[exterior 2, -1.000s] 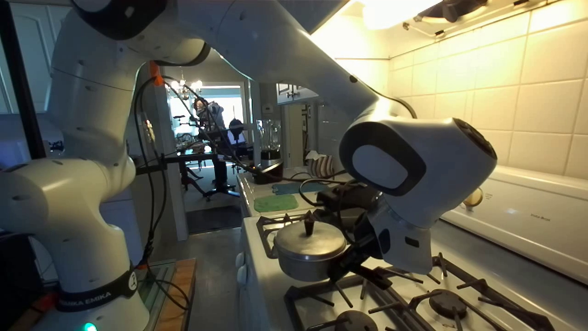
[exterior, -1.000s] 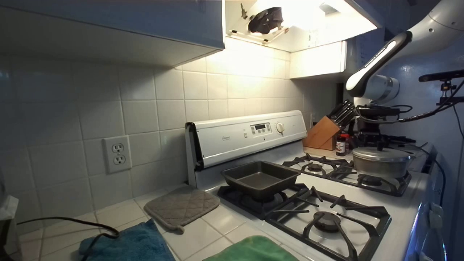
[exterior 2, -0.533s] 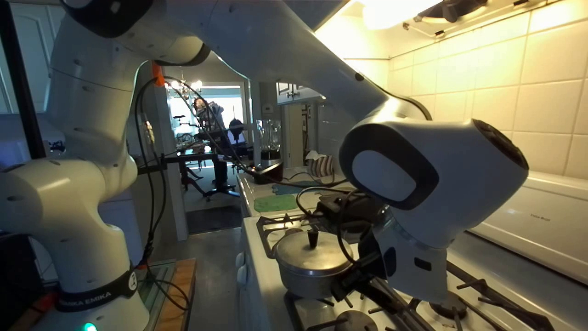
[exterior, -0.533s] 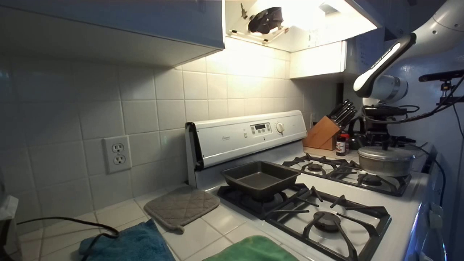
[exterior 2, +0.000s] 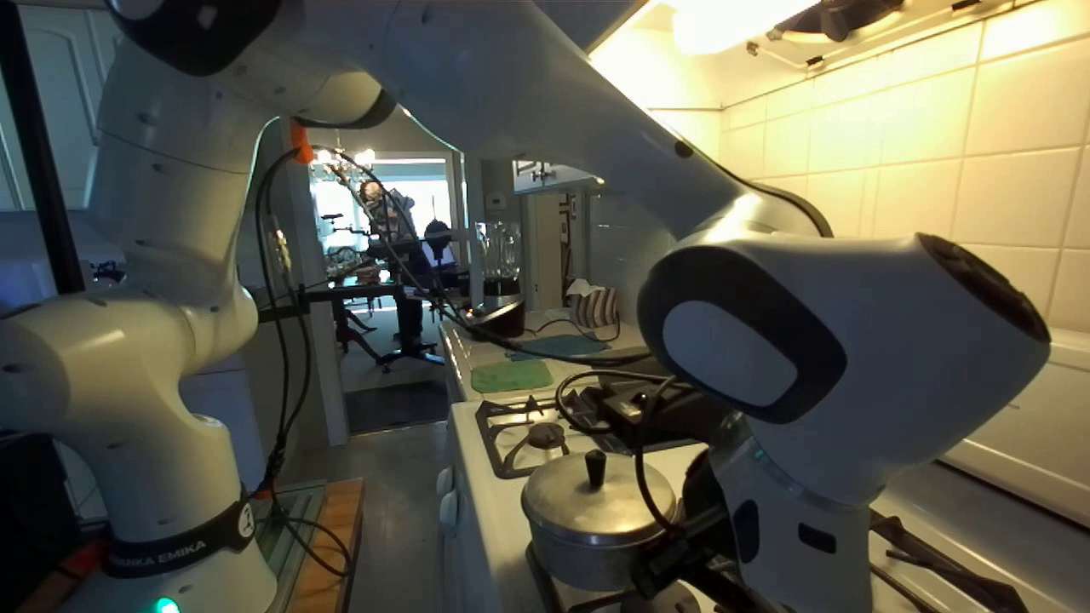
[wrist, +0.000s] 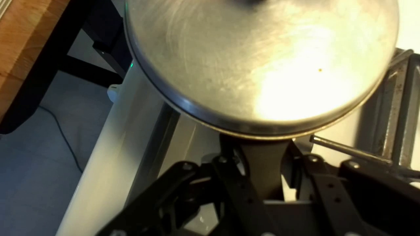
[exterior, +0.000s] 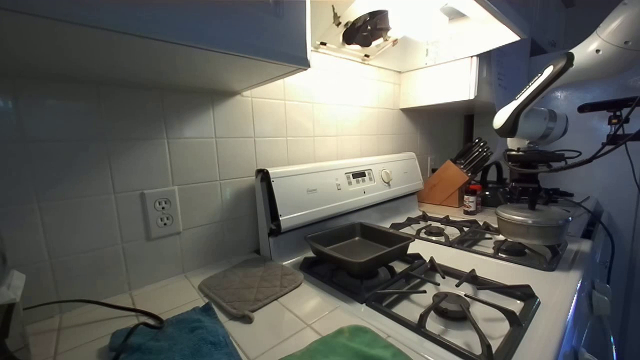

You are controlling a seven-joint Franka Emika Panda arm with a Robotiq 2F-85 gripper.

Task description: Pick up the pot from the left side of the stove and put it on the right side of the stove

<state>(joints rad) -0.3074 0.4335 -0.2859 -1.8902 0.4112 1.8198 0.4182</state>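
The pot [exterior: 532,231] is silver-grey with a lid and a dark knob. It is over the front burner at the knife-block end of the white stove [exterior: 310,192]. It also shows in an exterior view [exterior 2: 588,553], close to the camera. I cannot tell whether its base touches the grate. In the wrist view the lid [wrist: 256,72] fills the top, and the pot's dark handle [wrist: 266,167] runs between my fingers. My gripper [wrist: 257,146] is shut on this handle; its fingertips are partly hidden under the pot's rim. The gripper also shows beside the pot [exterior 2: 656,566].
A dark rectangular baking pan [exterior: 360,245] sits on a rear burner. The front burner grate [exterior: 452,305] beside it is bare. A knife block [exterior: 445,185], small jars [exterior: 471,200] and a black kettle [exterior: 494,192] stand past the stove. A mitt [exterior: 252,285] and cloths lie on the counter.
The pot has moved with my gripper along the stove toward the knife-block end, nearer the camera in an exterior view. It moved less in the last half second. The gripper stayed shut on the handle.
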